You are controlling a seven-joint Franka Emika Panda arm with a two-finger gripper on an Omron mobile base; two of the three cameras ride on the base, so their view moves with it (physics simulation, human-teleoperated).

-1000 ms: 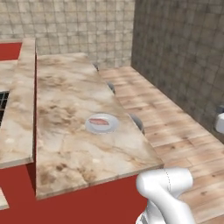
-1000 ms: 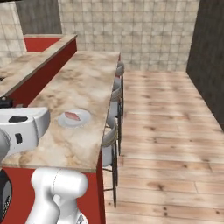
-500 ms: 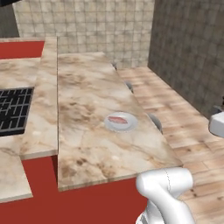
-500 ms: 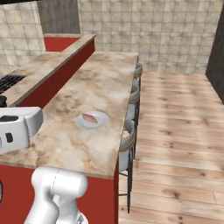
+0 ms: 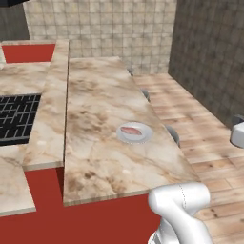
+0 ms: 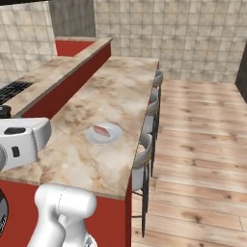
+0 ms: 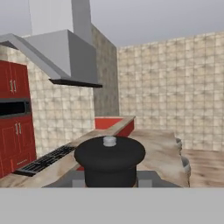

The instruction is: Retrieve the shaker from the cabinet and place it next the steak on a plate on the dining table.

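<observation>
Directly before the end effector, the dark-capped shaker sits.

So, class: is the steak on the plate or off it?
On it. The steak lies flat inside the plate on the dining table; the right base view agrees.

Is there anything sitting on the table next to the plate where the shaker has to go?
Nothing visible does. The plate holds only the steak, and the dining table around it is bare marble in both base views. The dark thing low in the hand view may be the shaker, but that is unclear.
</observation>
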